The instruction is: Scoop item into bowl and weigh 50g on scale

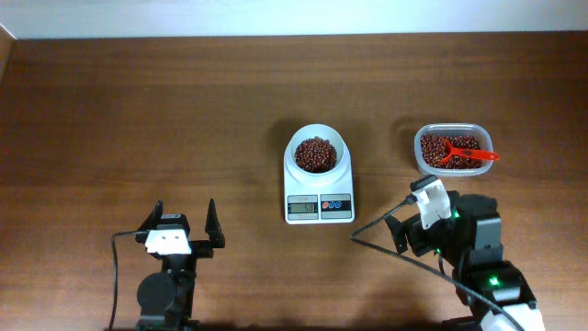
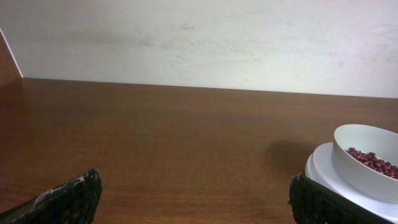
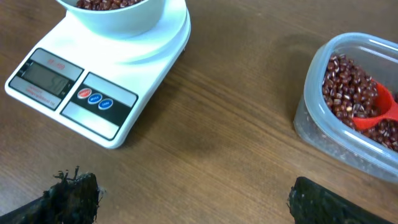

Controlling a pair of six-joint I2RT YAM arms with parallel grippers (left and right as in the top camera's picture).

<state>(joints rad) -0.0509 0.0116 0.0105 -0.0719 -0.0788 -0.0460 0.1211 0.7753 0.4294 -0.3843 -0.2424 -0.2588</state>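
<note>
Left gripper idle, right gripper moving, nothing held. Left gripper (image 1: 183,210) sat with its jaws spread wide, raised over the table (image 1: 138,110), well apart from the scale (image 1: 319,208) on its left and nearer the robot. Right gripper (image 3: 199,199) was also fully spread and empty, just beside the scale's right front corner.

The bowl (image 1: 317,131) stood on the scale's platform, behind the display, with 1 heap of beans (image 1: 316,154) already in it. The readout was too faint to read. More beans (image 1: 436,145) filled the clear tub (image 1: 452,127) off to the scale's right, and 1 red scoop (image 1: 469,154) lay in them with its handle pointing away from the scale.

Handling, as a judgement: each bean looked hard, smooth and light, so likely to roll and scatter. They were too small to pinch, so the scoop was the way to move them. The scoop looked like stiff, light plastic, best gripped across its thin handle, clear of the beans and kept level. The bowl seemed smooth and slippery, possibly breakable, and was better left sitting on the scale. The tub looked thin-walled and light, so it could slide when dug into.
</note>
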